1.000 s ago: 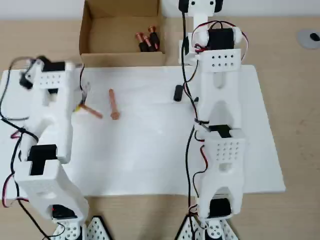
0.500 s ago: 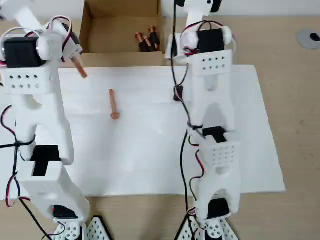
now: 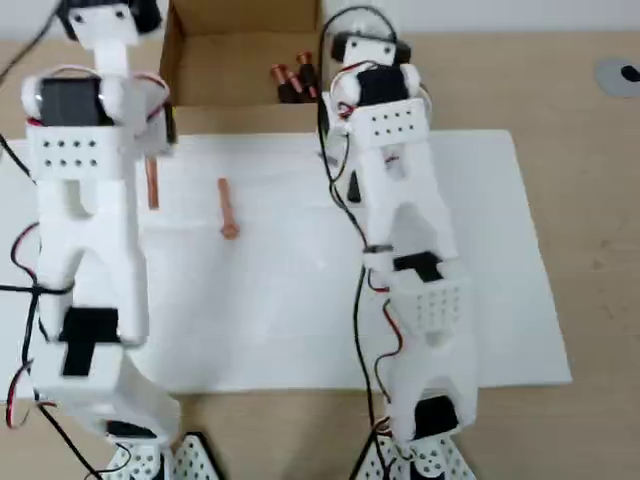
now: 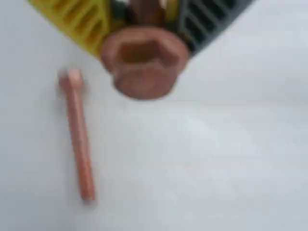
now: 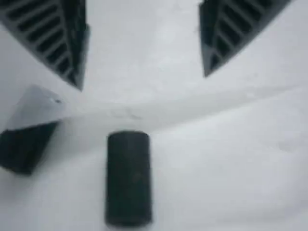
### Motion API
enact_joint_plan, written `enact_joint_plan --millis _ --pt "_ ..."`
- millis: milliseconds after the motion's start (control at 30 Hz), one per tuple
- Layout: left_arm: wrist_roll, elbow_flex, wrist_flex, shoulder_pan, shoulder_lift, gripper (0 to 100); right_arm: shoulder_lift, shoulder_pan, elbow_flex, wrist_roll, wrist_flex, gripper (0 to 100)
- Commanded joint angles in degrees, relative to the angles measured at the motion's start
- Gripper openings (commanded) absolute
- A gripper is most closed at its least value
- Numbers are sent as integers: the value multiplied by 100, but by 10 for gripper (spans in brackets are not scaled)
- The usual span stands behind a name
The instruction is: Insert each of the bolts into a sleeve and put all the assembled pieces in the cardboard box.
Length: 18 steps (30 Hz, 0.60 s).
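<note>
Left wrist view: left gripper (image 4: 144, 14) clamped tight on held bolt (image 4: 144, 60), head toward the camera. High view: that bolt now hangs upright over the white mat (image 3: 300, 300); half a second ago it was slanted up by the cardboard box (image 3: 250, 118) front wall. Loose bolt (image 3: 227, 210) lies unmoved on the mat just beside it. Right gripper (image 5: 142, 43) spread wide and empty above the sleeve (image 5: 128, 178), its arm swung left since. Assembled pieces (image 3: 292, 80) lie in the box.
</note>
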Motion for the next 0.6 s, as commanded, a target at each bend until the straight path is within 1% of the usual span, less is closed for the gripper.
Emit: enact_joint_plan --millis 0,67,133,267,333,433,567 --pt "-79 1046 -97 255 -1534 10 -66 215 66 26 70 195" --pt "-105 1776 -457 202 -2343 10 -66 268 75 176 70 195" --pt "-290 2646 -897 132 -3125 9 -66 277 75 255 70 195" --pt "-510 4571 -2075 -79 -4444 8 -40 295 75 273 35 195" --pt "-651 5371 -2541 -211 -4998 8 13 295 84 273 -79 195" --pt "-712 6145 -3051 -396 -5692 8 233 268 75 246 -220 195" --pt "-712 6760 -3508 -536 -6325 7 681 224 40 264 -659 195"
